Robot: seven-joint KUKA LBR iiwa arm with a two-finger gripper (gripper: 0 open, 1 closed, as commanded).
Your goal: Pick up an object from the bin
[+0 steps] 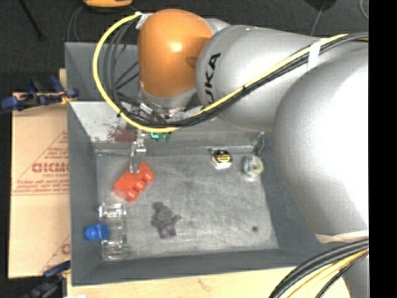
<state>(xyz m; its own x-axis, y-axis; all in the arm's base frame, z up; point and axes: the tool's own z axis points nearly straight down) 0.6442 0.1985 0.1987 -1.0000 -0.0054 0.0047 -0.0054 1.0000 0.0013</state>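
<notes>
A single camera looks steeply down on the grey metal bin [205,194] from above, set somewhat to one side (the inner faces of the upper and left walls show more broadly than the lower one). It sits near enough that the bin spans most of the frame. The arm [291,85], entering from the right, looms large, its orange cover [170,48] overlapping the bin's upper wall.

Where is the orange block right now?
In the camera view, the orange block lies in the left half of the bin, close by the end effector, with the clear blue-capped container below it.
</notes>
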